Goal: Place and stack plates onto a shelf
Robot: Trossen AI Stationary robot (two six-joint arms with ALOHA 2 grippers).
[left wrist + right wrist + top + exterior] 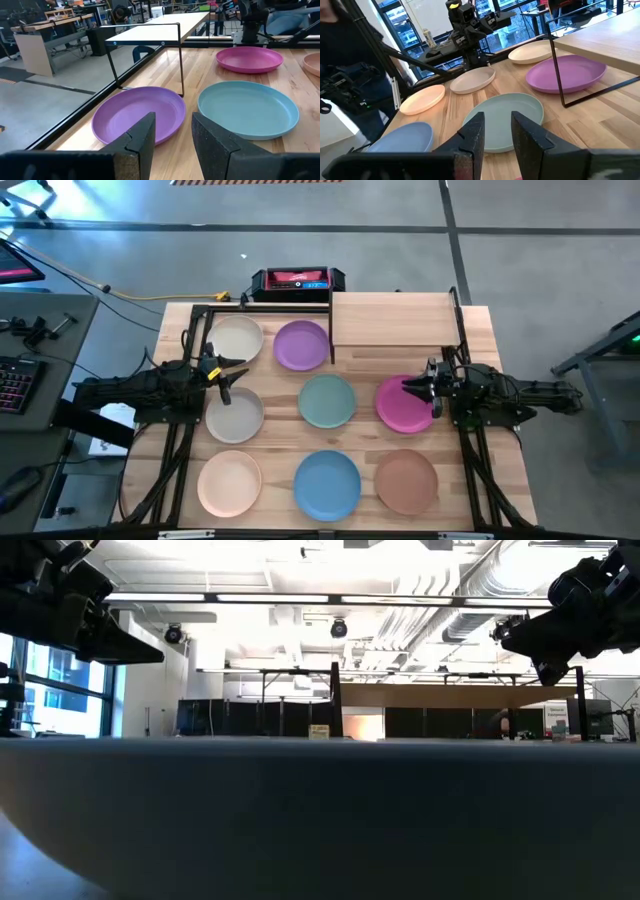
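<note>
1. Lying flat on the slatted wooden tabletop (480, 330), the round matte magenta plate (403, 404) sits centre-right, just under the right tool (417, 387), fingers slightly apart, holding nothing.
2. Upper right, the pale-wood shelf (392, 319) carries nothing.
3. Centre-left, the left tool (228, 375) waits, fingers apart.

Low view: blue plate (300, 810) blurred, fills foreground, hides table. Magenta plate (402, 404) partly under right gripper (418, 387).
</note>
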